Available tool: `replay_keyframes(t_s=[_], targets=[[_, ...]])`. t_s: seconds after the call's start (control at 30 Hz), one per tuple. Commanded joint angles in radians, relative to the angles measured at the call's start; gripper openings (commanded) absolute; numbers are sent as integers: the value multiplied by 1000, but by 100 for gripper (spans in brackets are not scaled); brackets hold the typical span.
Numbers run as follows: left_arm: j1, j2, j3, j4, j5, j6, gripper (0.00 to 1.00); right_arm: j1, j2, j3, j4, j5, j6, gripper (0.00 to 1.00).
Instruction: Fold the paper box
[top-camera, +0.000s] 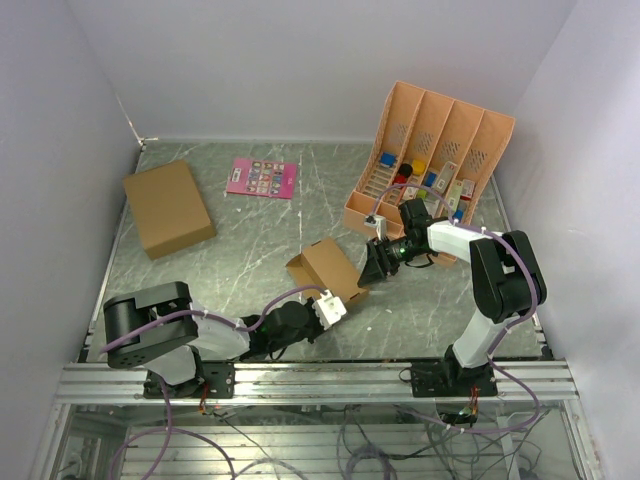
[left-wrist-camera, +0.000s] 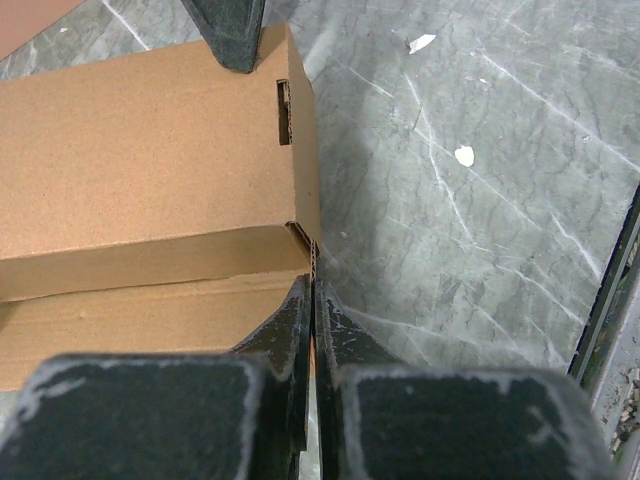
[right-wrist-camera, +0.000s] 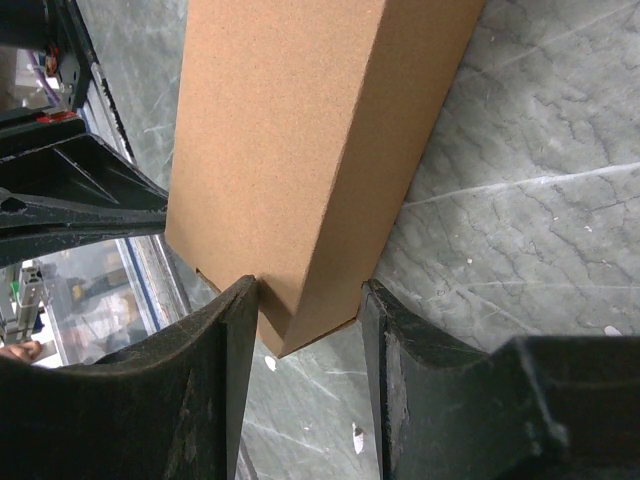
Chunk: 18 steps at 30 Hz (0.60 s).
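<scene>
The paper box (top-camera: 330, 265) is a small brown carton lying in the middle of the marble table. My left gripper (top-camera: 335, 300) is at its near end, shut on a thin cardboard edge at the corner (left-wrist-camera: 314, 290). The box's top panel (left-wrist-camera: 140, 150) has a slot near its far edge. My right gripper (top-camera: 372, 265) is at the box's right end. In the right wrist view its jaws are part shut, with the box's corner (right-wrist-camera: 300, 120) between them and both fingertips (right-wrist-camera: 245, 300) touching the cardboard.
A larger flat brown cardboard box (top-camera: 168, 207) lies at the back left. A pink card (top-camera: 262, 177) lies at the back centre. An orange slotted organiser (top-camera: 430, 150) with small items stands at the back right, just behind my right arm. The metal rail (top-camera: 320, 380) runs along the near edge.
</scene>
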<state>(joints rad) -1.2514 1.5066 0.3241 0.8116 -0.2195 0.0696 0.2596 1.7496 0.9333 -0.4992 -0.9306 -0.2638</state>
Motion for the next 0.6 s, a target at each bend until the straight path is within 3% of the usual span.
replay_keyframes(t_s=[0.0,0.57], targets=[[10,-6,-13,57,5,-20,7,3,39,1,24,142,-42,43],[56,9,10,40,56,-62,7,8,44,2,21,144,-44,43]])
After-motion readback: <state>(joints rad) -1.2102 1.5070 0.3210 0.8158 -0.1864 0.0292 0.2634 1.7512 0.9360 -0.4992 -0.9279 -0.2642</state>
